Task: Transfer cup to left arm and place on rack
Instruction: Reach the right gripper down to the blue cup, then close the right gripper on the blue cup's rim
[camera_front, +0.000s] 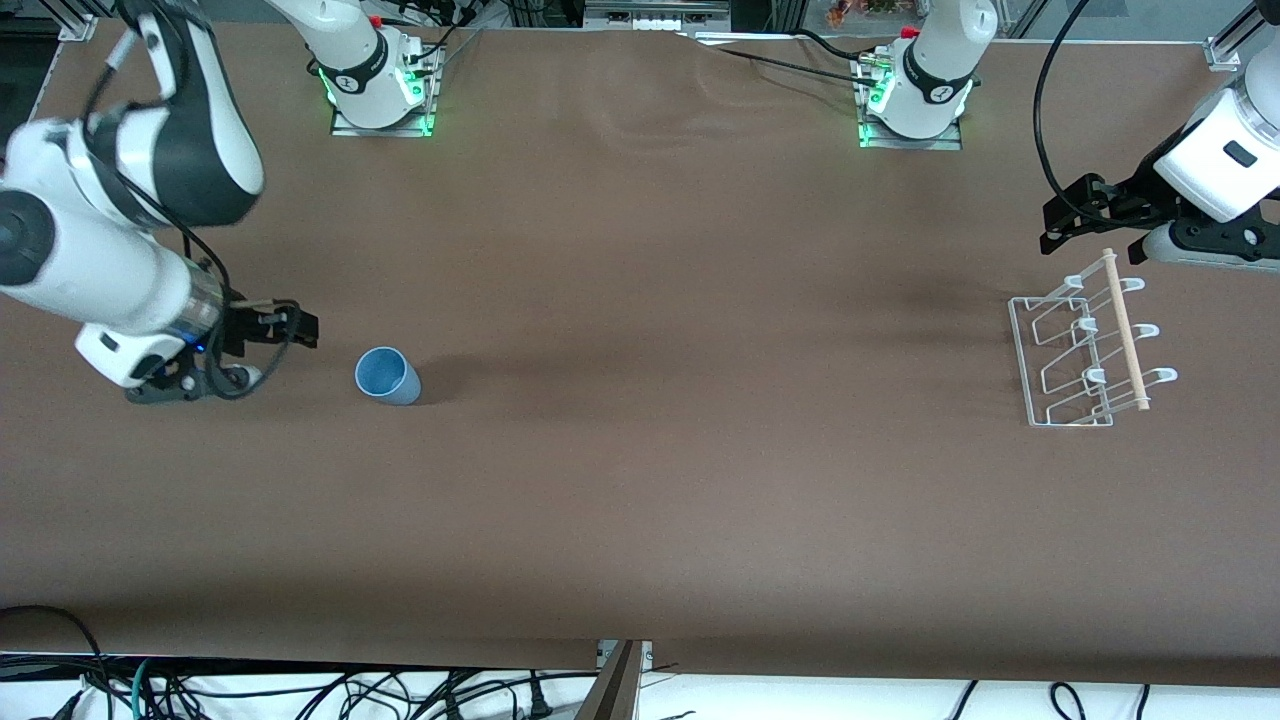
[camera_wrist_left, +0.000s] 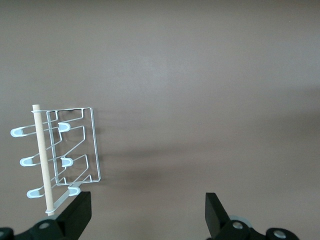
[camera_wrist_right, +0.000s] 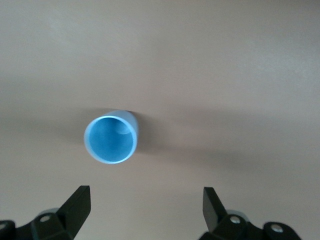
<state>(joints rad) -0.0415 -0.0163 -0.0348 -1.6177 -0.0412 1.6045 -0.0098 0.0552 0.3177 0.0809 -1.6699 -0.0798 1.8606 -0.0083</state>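
The cup (camera_front: 387, 376) stands upright on the brown table (camera_front: 640, 480), mouth up, toward the right arm's end of the table. It is light blue and nothing is seen inside it in the right wrist view (camera_wrist_right: 111, 139). Nothing touches it.

The right gripper (camera_front: 298, 326) is well above the table, just beside the cup but apart from it, on the side toward the right arm's end. Its fingers (camera_wrist_right: 79, 204) are spread wide and hold nothing; the cup shows ahead of them in the right wrist view, not between them. A small blue light shows at the wrist of this arm.

The rack (camera_front: 1085, 350) sits on the table toward the left arm's end, well apart from the cup. It is a white wire rack with looped pegs, and a light wooden stick (camera_front: 1125, 329) lies across the top of it. No cup is on the rack.

The left gripper (camera_front: 1072, 212) is over the table near the rack, on the side of the rack toward the robots' bases. Its fingers (camera_wrist_left: 80, 212) are also spread wide and hold nothing. In the left wrist view the rack (camera_wrist_left: 75, 152) lies beside one finger, not between the two. The left arm (camera_front: 1215, 160) enters from the edge of the front view.
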